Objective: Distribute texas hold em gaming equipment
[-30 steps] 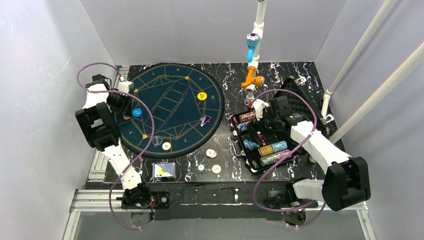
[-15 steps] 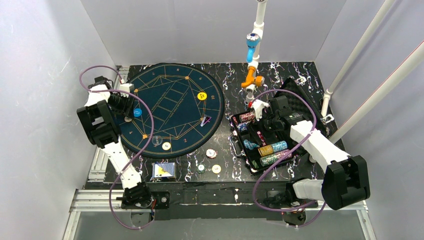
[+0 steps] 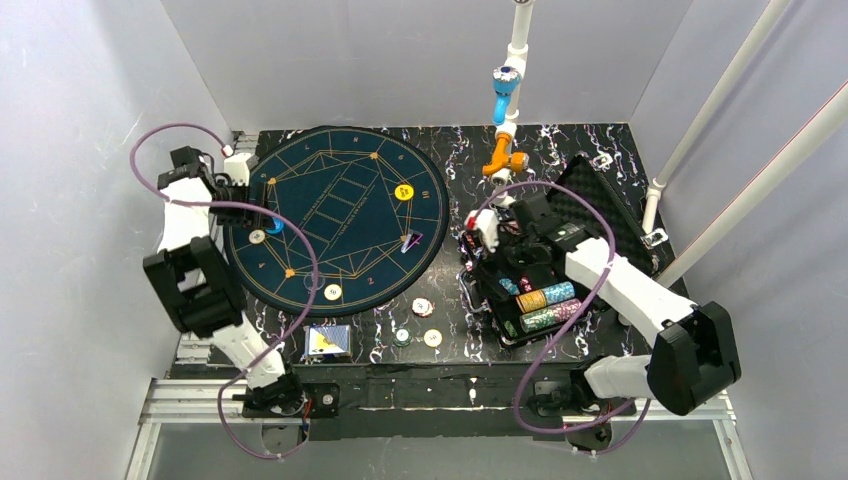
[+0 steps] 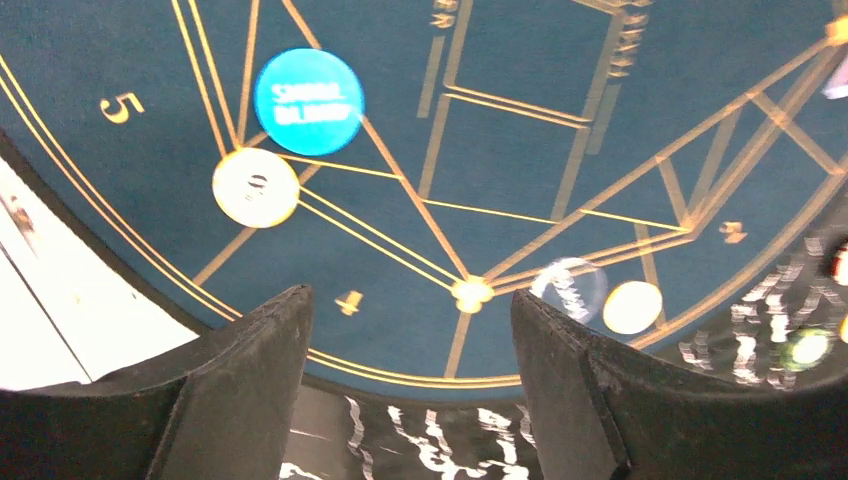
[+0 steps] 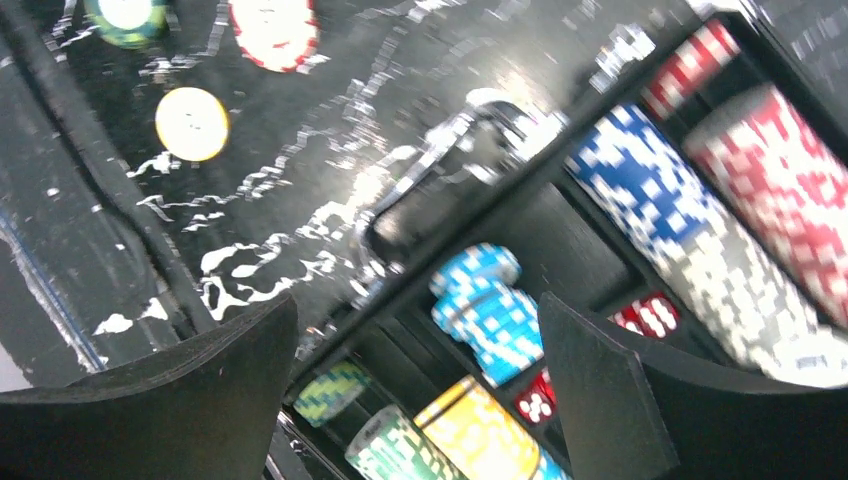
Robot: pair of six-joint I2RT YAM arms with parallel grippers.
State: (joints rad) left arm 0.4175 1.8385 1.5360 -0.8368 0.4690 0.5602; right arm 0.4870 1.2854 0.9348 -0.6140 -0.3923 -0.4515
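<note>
Left fingers [image 4: 240,390] parted over blue mat [image 3: 340,215], black marbled table [image 3: 450,170], white walls [image 3: 400,60].

A round dark-teal felt mat with gold lines [image 3: 340,215] lies on the left of a black, white-veined tabletop [image 3: 450,160]. To its right stands an open black foam-lined case [image 3: 610,195], lid tilted back to the far right. At the far edge rises a white upright pipe [image 3: 518,40] carrying a blue fitting [image 3: 505,88] and an orange fitting [image 3: 503,160].
</note>
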